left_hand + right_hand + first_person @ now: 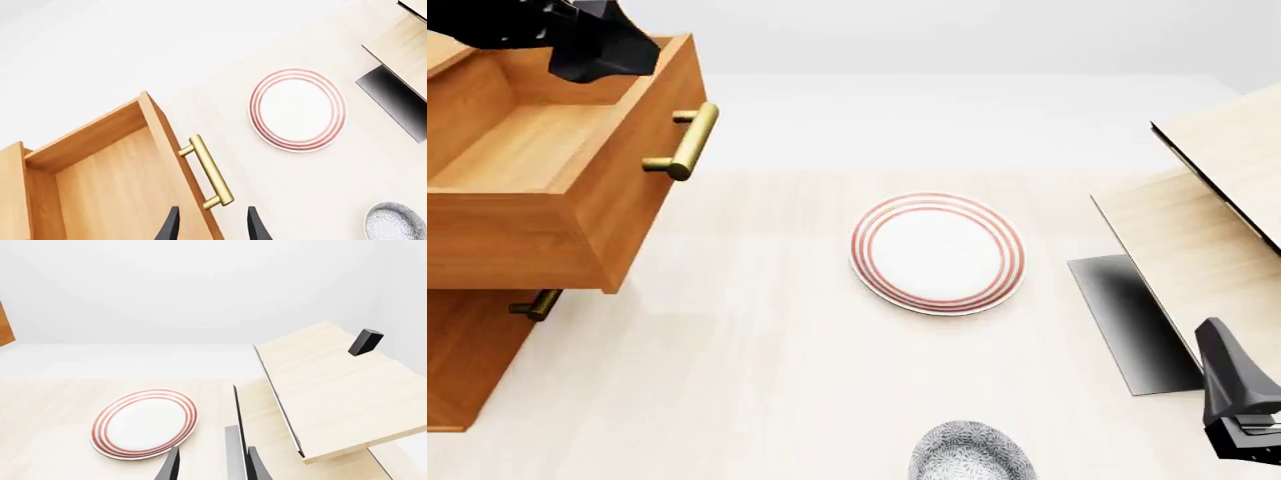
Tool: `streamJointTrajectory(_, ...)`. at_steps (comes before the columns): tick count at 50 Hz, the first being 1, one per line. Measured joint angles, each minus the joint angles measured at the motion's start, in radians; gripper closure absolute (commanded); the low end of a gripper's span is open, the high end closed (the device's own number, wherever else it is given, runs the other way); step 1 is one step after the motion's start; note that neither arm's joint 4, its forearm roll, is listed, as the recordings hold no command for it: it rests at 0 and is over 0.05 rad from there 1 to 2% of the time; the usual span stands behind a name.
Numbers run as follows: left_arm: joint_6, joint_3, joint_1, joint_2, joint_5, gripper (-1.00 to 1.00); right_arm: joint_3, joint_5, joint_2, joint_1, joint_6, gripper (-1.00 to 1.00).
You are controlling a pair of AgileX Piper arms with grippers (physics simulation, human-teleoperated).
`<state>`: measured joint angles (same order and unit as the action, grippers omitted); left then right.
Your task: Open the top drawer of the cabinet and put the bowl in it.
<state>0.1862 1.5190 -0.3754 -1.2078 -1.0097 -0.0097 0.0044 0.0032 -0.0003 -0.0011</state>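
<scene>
Left wrist view: a pale, cream-coloured desk [313, 190] meets a plain white backdrop. The top drawer [100, 180] stands pulled out, an orange-brown wooden box with a bare interior and a brass bar handle [208, 172] on its front. The left end effector [212, 225] hangs just beside that handle, its dark fingers apart and holding nothing. A red-ringed plate [298, 110] lies further off, and the bowl [397, 222], white with dense grey-blue speckles, sits on the desk at the frame's edge.

Front view: the cabinet [481, 350] stands at far left, its top drawer projecting over the desk. The plate lies mid-desk; the bowl rests at the near edge, well apart from the cabinet. A pale light-wood structure [1214, 230] fills the right side. The right end effector [1241, 400] is low at right.

Right wrist view: its fingers stand apart, empty, above the desk beside the light-wood structure.
</scene>
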Motion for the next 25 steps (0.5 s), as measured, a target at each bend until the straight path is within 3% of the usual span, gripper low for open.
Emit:
streamJointTrajectory(14,0.089,-0.029,-0.033,0.076,0.004,-1.00,0.000,0.000,0.000,0.000,0.000,-1.00)
streamJointTrajectory(25,0.100,-0.092,-0.099,0.104,0.056,-1.00,0.000,0.000,0.000,0.000,0.000,-1.00)
